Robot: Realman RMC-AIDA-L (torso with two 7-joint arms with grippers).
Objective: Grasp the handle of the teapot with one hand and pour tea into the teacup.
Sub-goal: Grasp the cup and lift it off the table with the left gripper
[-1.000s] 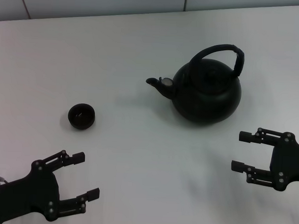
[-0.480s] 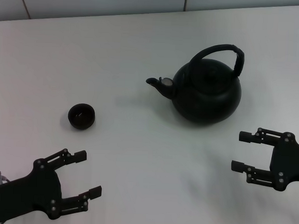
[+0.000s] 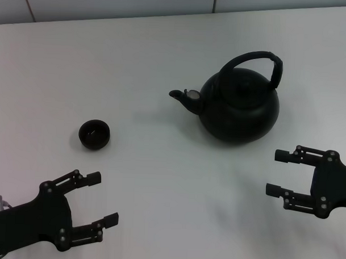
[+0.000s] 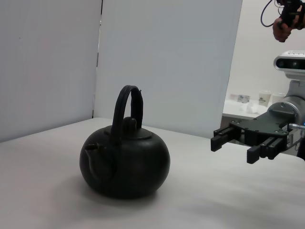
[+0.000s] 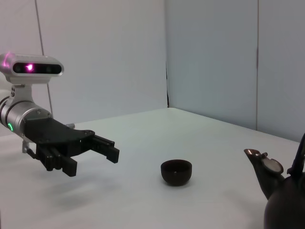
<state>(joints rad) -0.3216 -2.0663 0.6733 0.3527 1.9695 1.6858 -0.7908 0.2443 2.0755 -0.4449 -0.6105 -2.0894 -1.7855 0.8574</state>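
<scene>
The big matte-black teapot [image 3: 238,108] stands upright on the white table, right of centre, its spout [image 3: 180,97] pointing left. Its arched handle [image 3: 255,62] rises over the lid; the left wrist view shows the same teapot [image 4: 125,160] with its handle [image 4: 127,104]. The small black teacup [image 3: 94,134] sits to the left, also seen in the right wrist view as the teacup [image 5: 176,171]. My right gripper [image 3: 279,173] is open near the table's front right, short of the teapot. My left gripper [image 3: 102,198] is open at the front left, below the teacup. Neither touches anything.
The white table [image 3: 152,60] ends at a pale wall along the back. In the right wrist view the spout [image 5: 259,164] shows at the edge, with the left gripper [image 5: 110,148] farther off. The left wrist view shows the right gripper [image 4: 231,143].
The left gripper has crept slightly forward and to the right. The right gripper has shifted a little to the left. Teapot and teacup have not moved.
</scene>
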